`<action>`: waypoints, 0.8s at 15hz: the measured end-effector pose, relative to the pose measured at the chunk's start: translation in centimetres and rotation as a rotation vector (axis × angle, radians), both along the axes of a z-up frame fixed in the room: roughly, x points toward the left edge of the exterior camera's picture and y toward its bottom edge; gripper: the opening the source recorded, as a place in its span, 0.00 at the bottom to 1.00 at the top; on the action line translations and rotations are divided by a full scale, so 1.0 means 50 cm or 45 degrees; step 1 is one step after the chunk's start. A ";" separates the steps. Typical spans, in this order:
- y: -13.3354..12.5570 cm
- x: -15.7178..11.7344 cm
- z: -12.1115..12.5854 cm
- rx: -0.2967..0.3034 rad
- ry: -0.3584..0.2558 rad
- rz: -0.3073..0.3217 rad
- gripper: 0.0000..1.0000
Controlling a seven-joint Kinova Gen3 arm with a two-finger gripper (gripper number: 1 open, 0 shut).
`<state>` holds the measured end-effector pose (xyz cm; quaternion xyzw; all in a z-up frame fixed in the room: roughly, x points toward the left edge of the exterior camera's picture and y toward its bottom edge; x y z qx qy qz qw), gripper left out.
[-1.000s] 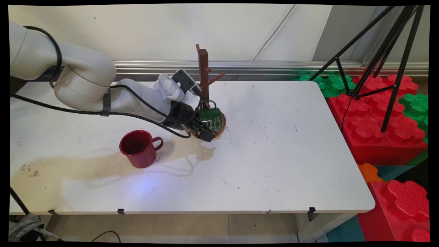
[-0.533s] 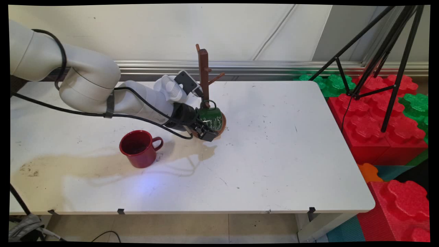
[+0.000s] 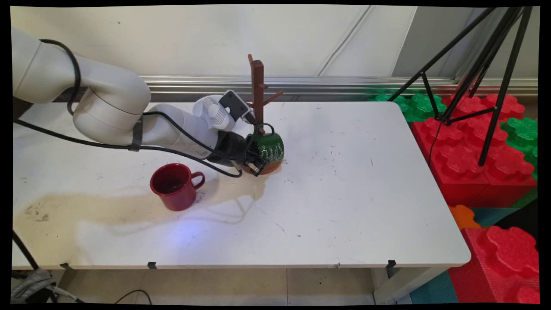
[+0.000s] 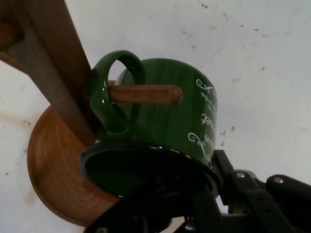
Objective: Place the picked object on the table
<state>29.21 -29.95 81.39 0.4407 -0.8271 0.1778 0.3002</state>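
The gripper (image 3: 255,162) pinches the rim of a green mug (image 3: 267,147), 1 finger inside the mouth and 1 outside against the wall. The mug lies on its side low on a wooden mug tree (image 3: 258,92), its handle threaded over a peg (image 4: 143,94). Its long axis runs roughly level, mouth toward the gripper and bottom pointing away to the right. It sits just above the tree's round base (image 4: 56,174). A red mug (image 3: 174,186) stands upright on the tabletop (image 3: 344,193), apart to the left, handle pointing right.
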 end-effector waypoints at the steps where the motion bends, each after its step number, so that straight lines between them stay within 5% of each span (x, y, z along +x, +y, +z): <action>1: 0.002 0.000 0.001 0.000 0.000 -0.001 0.00; 12: 0.036 0.007 0.027 -0.005 0.007 -0.018 0.00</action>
